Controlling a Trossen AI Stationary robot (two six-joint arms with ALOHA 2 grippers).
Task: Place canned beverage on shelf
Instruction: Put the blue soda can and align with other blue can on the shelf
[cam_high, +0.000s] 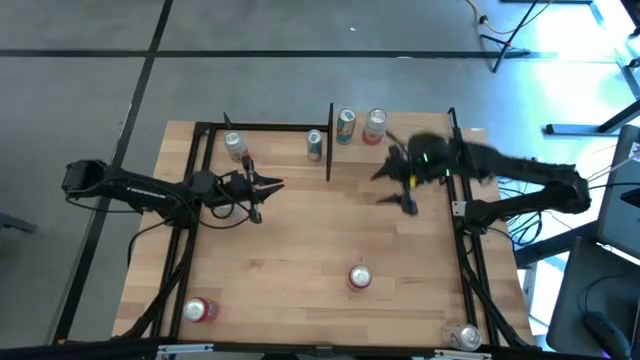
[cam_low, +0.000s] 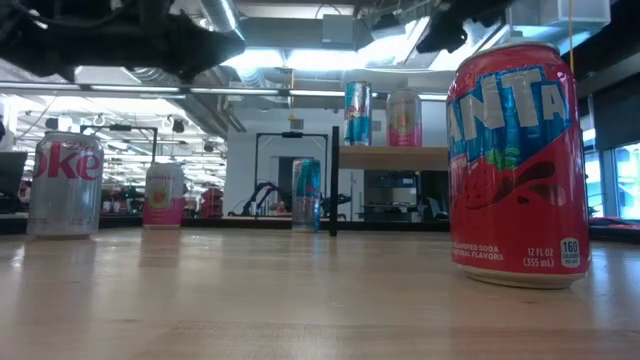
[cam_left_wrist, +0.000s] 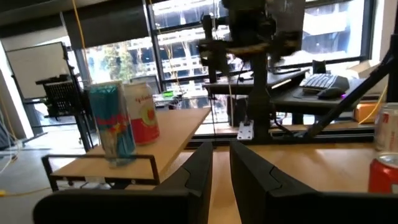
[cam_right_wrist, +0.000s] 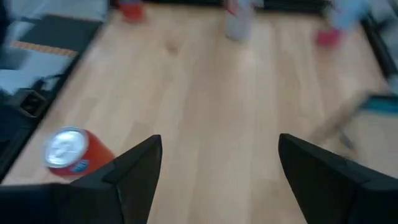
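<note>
The shelf (cam_high: 400, 135) is a small light-wood board between black posts at the table's far right, raised above the tabletop in the low view (cam_low: 395, 157). A blue can (cam_high: 345, 123) and a pink can (cam_high: 375, 123) stand upright on it. They also show in the left wrist view, the blue can (cam_left_wrist: 112, 124) and the pink can (cam_left_wrist: 142, 115). A red Fanta can (cam_high: 359, 277) stands upright on the table toward the near edge. My right gripper (cam_high: 397, 187) hangs open and empty above the table just in front of the shelf. My left gripper (cam_high: 268, 186) is shut and empty at mid-left.
A blue can (cam_high: 314, 143) and a pink can (cam_high: 233, 143) stand on the table at the far edge, left of the shelf's black post (cam_high: 330, 150). A red can (cam_high: 199, 310) is at the near left and a silver can (cam_high: 467, 337) at the near right. Bare wood lies between the grippers.
</note>
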